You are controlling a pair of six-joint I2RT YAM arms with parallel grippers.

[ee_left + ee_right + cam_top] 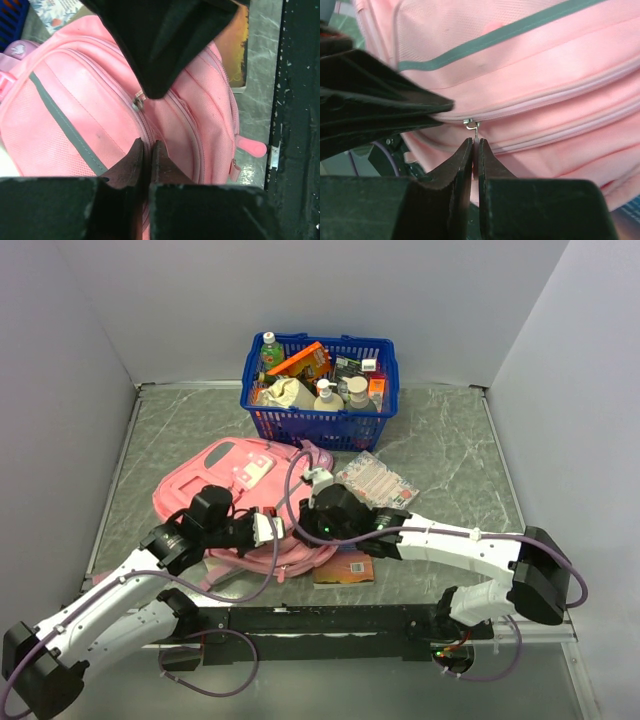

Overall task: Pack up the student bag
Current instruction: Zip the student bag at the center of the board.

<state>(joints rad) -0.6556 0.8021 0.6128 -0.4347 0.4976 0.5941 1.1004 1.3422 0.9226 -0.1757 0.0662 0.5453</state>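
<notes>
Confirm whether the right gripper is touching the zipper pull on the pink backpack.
Touching. The right wrist view shows the zipper pull on the student bag hanging down into the right gripper, its tab pinched between the closed fingertips.

The top view looks down from above and behind the arm bases over the whole grey marbled table (440,440); each wrist view hangs very close over the soft pink fabric backpack (245,475), facing its front; both share the small metal zip pull (471,125).

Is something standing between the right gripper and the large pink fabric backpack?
Nothing visible does: the right gripper is closed on the small metal zip pull of the soft pink fabric backpack.
</notes>
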